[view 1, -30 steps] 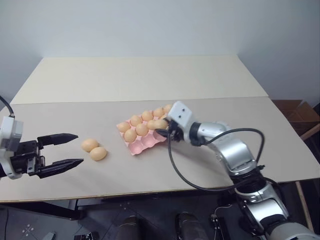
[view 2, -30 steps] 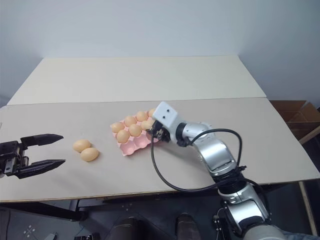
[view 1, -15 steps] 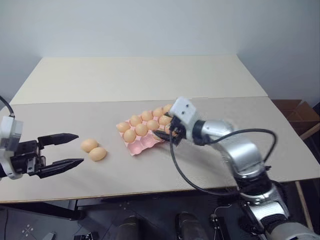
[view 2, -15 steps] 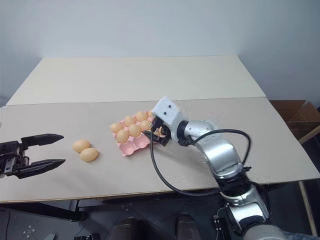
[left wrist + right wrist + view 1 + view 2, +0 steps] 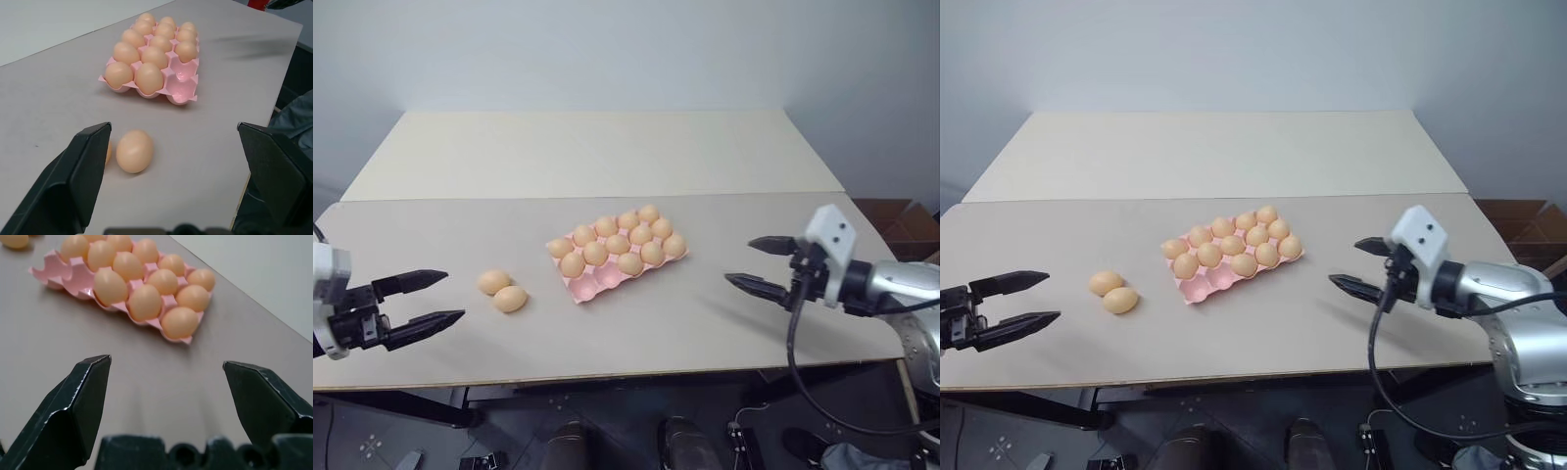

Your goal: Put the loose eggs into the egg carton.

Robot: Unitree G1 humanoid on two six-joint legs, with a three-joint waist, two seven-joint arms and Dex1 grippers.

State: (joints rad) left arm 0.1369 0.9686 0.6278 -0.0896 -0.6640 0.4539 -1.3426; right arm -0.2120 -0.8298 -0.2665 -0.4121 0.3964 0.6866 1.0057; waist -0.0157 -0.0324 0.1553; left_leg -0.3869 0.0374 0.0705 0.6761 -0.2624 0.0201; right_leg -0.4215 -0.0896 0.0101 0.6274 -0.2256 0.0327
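Pale wall stood behind a beige table (image 5: 607,157). Centred on it sat the pink egg carton (image 5: 588,285), two near-left cups empty. Two loose eggs (image 5: 502,292) lay touching, just left of it. Both the left gripper (image 5: 426,299) and right gripper (image 5: 766,264) hovered wide apart, empty. A careless nudge could probably roll one egg off or crack it.
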